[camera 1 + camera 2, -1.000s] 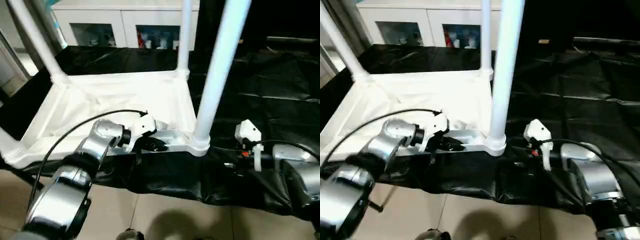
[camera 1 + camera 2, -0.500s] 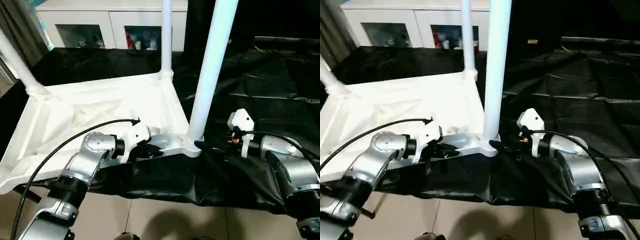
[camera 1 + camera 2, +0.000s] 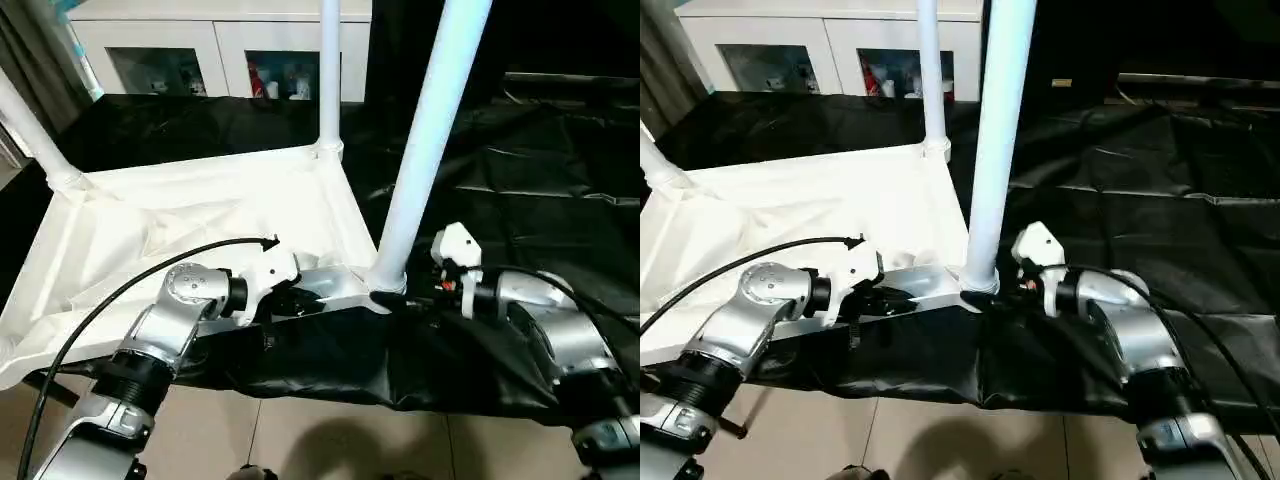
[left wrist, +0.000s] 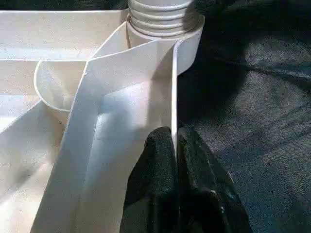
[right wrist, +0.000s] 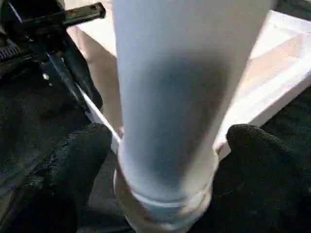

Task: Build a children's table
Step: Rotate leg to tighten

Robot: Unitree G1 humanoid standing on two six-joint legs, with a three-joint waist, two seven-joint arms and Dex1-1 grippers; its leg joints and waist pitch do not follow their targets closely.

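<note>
The children's table lies upside down on black cloth, its white top [image 3: 200, 220] showing the ribbed underside. Three white legs stand up from corner sockets: the near right leg [image 3: 425, 150], a back leg [image 3: 329, 70] and a left leg [image 3: 30, 130]. My left gripper [image 4: 175, 141] is shut on the top's thin near rim [image 4: 173, 97], just beside the near right socket [image 4: 163, 19]. My right gripper [image 5: 167, 145] is open at that leg's base, one black finger [image 5: 82, 150] on each side of the tube. Whether they touch it is unclear.
A white glass-door cabinet [image 3: 200, 55] stands behind the table. Black cloth [image 3: 540, 170] covers the surface to the right and back. Tiled floor [image 3: 330, 440] shows past the near edge. A black cable [image 3: 120, 290] loops over my left forearm.
My right gripper has moved left, from well clear of the near right leg to straddling its base. The left gripper has kept its hold on the rim. The camera has shifted.
</note>
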